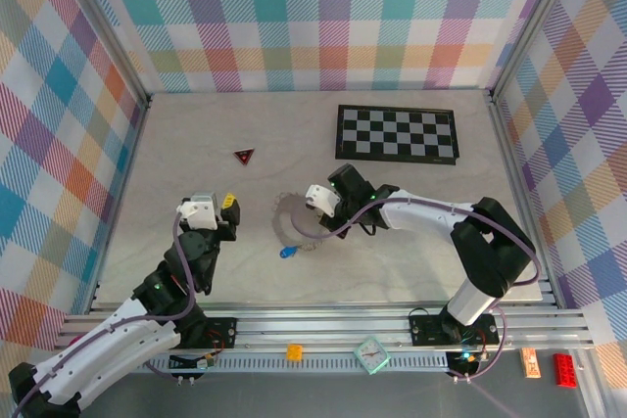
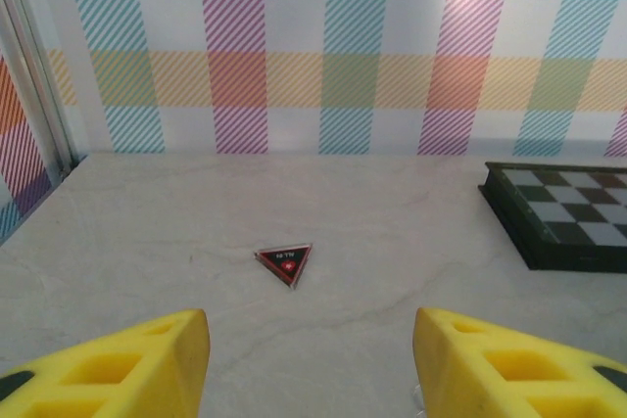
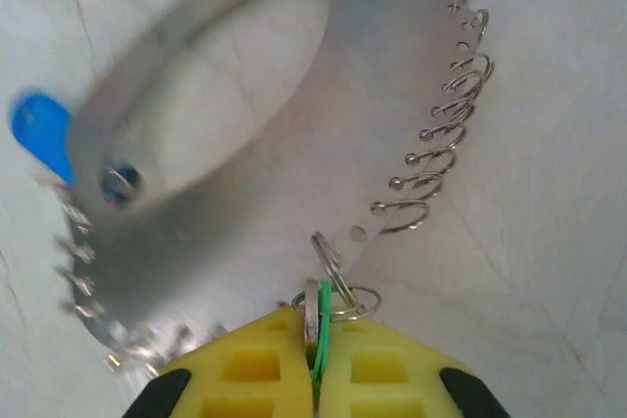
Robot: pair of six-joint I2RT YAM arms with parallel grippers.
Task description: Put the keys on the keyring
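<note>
Slippage is your main risk: your right pincer (image 3: 315, 364) is clamped on only a sliver of the tiny mint-green-headed key (image 3: 320, 335), at 6 o'clock of the large grey metal band-like keyring (image 3: 294, 203) on the pale desk (image 3: 549, 242). A twist could pop it free or drag the ring. The small blue-headed key (image 3: 39, 134) sits at the ring's 9 o'clock. Your left pincer (image 2: 312, 369) hangs open, empty.

Bright even light; keyring (image 3: 279, 205) blurred.

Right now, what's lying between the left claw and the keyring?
Nothing. In the top view, only bare table separates the left claw from the keyring.
</note>
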